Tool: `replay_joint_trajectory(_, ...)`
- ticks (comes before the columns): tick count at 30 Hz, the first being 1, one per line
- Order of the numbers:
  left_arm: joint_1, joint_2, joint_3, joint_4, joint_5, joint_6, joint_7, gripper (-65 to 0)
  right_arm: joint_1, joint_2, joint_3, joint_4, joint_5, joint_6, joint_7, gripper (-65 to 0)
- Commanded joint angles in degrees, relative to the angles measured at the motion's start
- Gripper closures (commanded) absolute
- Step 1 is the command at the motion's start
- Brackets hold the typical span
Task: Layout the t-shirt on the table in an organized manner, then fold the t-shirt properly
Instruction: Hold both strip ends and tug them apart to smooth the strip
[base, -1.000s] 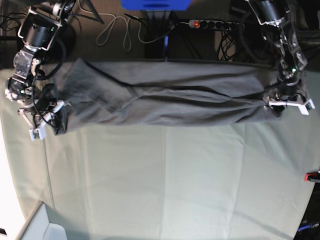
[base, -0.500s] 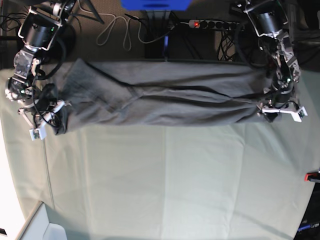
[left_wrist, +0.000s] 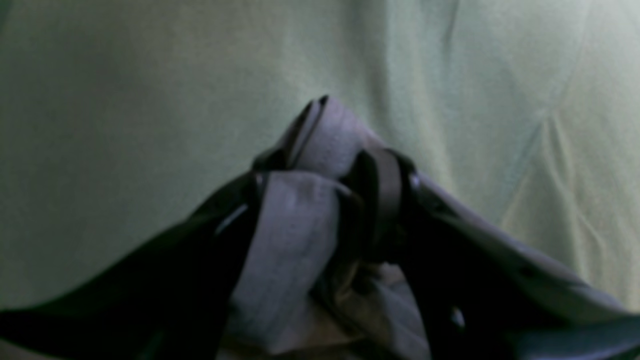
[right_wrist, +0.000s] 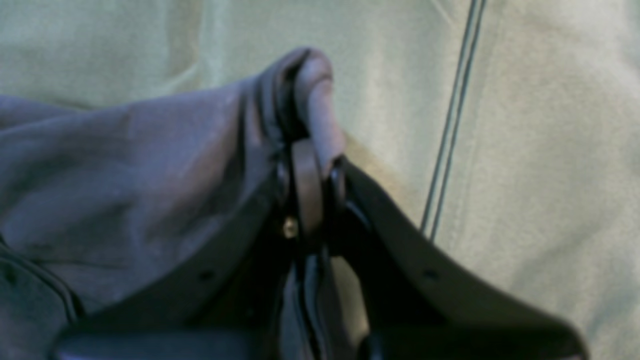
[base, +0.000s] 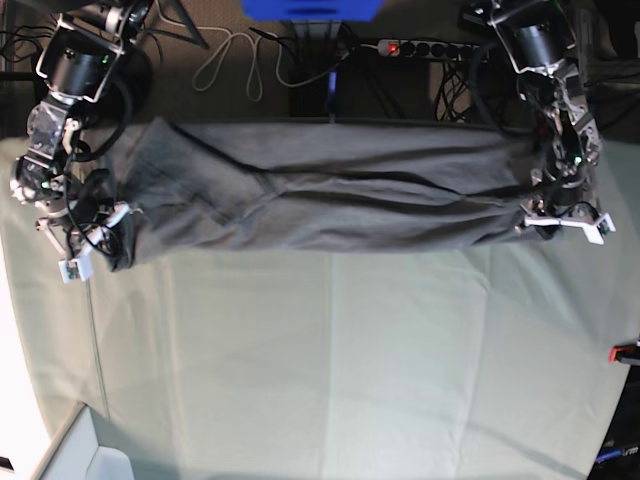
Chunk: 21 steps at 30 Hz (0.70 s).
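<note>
The soft, limp dark grey cotton t-shirt sags across the pale green tabletop, right end effector clamped on one end, left end effector closing on a bunched fold at the other, so holds belong at its outer edges.

The right hand was closed tight on a bunched bit of the t-shirt. The dark fingers pinched the grey cloth, and a small fold stuck up just past the tips. The rest of the shirt spread away to the left side of the picture, soft and wrinkled. Under it lay the pale green bench. A thin dark line ran down the bench cloth, just right of the hand. The picture was blurry.
</note>
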<state>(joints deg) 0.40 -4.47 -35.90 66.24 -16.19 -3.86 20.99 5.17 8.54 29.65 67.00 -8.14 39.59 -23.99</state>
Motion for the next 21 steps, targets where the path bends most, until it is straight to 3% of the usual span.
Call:
replay_joint_trajectory(1,-0.89,-0.67,-0.19,1.24,-0.47,-0.14,-1.17,-23.4,1.03,0.74,0.11,0.91,0.89,0.41,1.44,0.0)
replay_joint_trajectory(4,-1.68,-0.76,-0.19,1.24,-0.39,-0.14,-1.17,-21.7,1.03,0.74,0.11,0.91,0.89,0.41,1.44,0.0)
replay_joint_trajectory(11,-4.14,-0.76,-0.19,0.44,-0.12,-0.14,-1.17,-10.4,1.12,0.74,0.11,0.91,0.89,0.41,1.44,0.0)
replay_joint_trajectory(14,-4.93,-0.76,-0.19,0.44,-0.03,-0.14,-1.17,-0.3,1.12,0.74,0.11,0.91,0.89,0.41,1.44,0.0)
replay_joint_trajectory(21,-6.16,-0.85,-0.19,0.44,-0.03,-0.14,-1.17,0.0,1.12,0.83,0.02,0.91,0.89,0.41,1.44,0.0)
